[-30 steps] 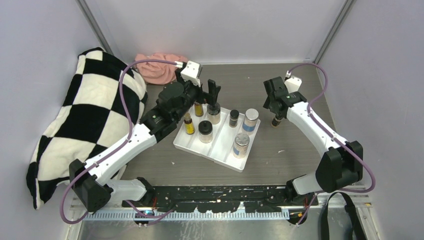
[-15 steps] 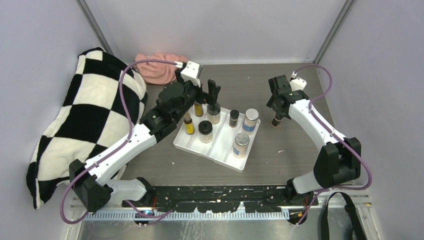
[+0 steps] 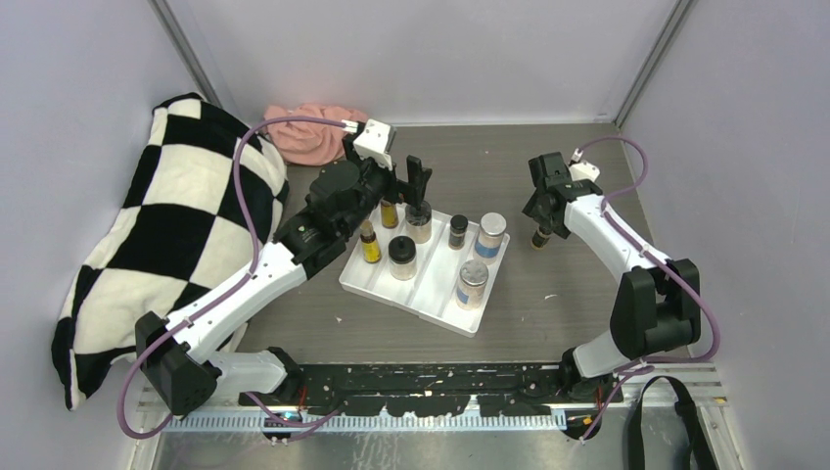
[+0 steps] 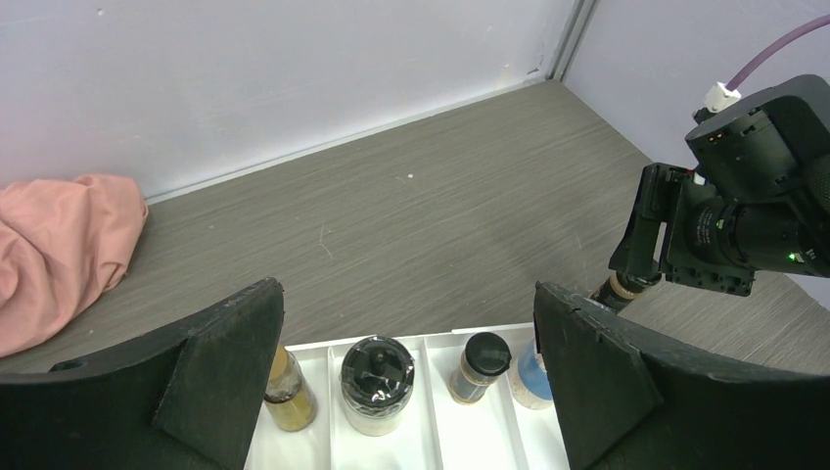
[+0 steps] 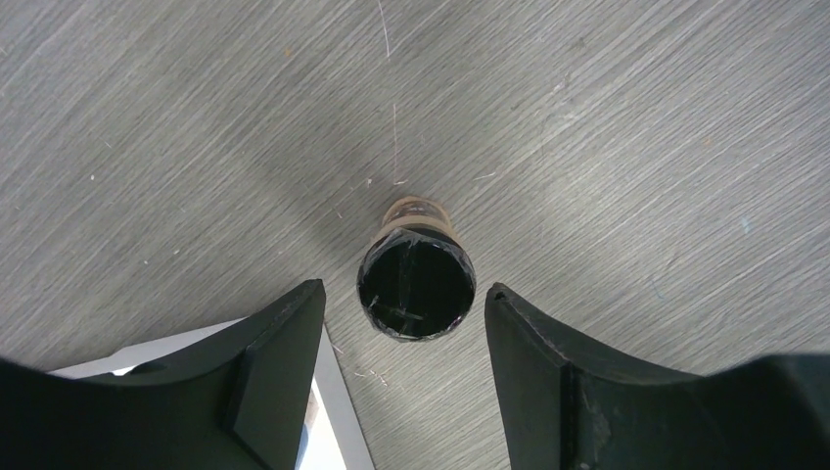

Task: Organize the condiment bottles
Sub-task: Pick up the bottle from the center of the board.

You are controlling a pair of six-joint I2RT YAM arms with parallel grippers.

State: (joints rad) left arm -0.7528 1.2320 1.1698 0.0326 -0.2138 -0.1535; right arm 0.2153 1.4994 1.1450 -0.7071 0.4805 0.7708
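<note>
**Top view:** A tiny dark glass bottle with a black cap (image 3: 539, 237) stands upright on the grey wood-grain tabletop (image 3: 529, 328), right of centre. It is just outside the white divided plastic tray (image 3: 411, 294), which holds seven other condiment bottles. The jaws of the right arm (image 3: 599, 227) hang directly over it. The left arm (image 3: 294, 255) is well apart from it, at the tray's upper-left end.

**Left wrist view:** The left arm's jaws gape wide and grip nothing, framing a black-lidded beige jar (image 4: 377, 372) in the tray.

**Right wrist view:** The stray bottle's round cap sits dead centre, seen end-on. The jaws stand apart with a gap on either side of it, and the tray's corner shows at lower left. With the bottle's long axis vertical, a straight drop and squeeze looks likely.
</note>
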